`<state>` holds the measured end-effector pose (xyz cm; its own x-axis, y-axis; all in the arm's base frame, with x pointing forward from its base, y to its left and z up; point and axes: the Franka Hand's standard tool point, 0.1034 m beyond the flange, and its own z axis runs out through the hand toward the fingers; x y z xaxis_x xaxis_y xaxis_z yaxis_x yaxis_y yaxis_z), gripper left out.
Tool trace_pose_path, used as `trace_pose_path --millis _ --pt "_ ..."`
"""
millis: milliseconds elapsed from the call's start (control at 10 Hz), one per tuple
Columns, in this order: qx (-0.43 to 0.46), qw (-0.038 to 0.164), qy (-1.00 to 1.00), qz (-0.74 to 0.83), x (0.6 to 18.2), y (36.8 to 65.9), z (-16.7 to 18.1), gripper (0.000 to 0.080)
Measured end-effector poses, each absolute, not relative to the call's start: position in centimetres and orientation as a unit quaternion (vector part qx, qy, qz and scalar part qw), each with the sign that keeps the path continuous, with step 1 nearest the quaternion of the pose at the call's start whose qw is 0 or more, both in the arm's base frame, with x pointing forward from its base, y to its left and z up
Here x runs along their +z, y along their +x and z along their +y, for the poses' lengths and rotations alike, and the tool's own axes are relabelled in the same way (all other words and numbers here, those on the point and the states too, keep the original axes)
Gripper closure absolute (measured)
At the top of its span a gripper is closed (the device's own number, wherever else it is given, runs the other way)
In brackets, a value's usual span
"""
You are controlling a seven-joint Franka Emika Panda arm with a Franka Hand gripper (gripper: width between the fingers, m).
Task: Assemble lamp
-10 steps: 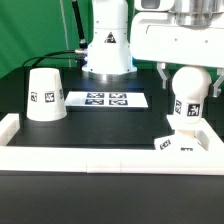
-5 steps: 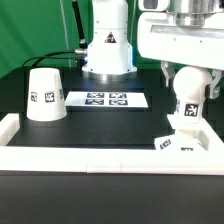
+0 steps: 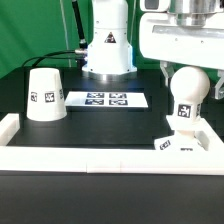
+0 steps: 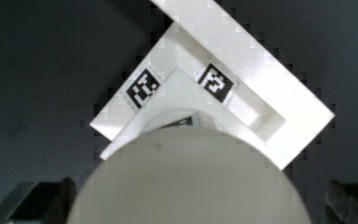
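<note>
The white ball-shaped bulb (image 3: pixel 188 92) stands upright on its stem on the small flat square base (image 3: pixel 186 141), at the exterior view's right. My gripper (image 3: pixel 190 76) hangs over the bulb's top with a dark finger on each side. In the wrist view the bulb (image 4: pixel 194 180) fills the middle and the base (image 4: pixel 247 75) lies beyond it. My gripper (image 4: pixel 197 200) is open: a dark gap shows between each finger and the bulb. The tapered white shade (image 3: pixel 43 95) stands mouth down at the exterior view's left.
The marker board (image 3: pixel 107 100) lies flat between shade and bulb. A low white wall (image 3: pixel 100 158) runs along the front and up both sides. The arm's white pedestal (image 3: pixel 107 50) with cables stands at the back.
The bulb has turned and rocked a little on the base; its tag swung right, then back. My gripper has opened wider above it.
</note>
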<state>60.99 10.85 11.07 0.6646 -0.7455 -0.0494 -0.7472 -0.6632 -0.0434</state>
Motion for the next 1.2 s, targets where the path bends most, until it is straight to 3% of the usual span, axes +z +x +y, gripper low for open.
trace_pose_path --millis 700,800,1200 --pt "0.005 0.032 -0.988 0.153 11.07 61.00 10.87 0.0101" --pt "0.000 0.021 -0.997 0.079 10.95 60.96 10.80 0.0101" --pt "-0.006 0.013 -0.996 -0.093 11.10 61.13 10.80 0.0101"
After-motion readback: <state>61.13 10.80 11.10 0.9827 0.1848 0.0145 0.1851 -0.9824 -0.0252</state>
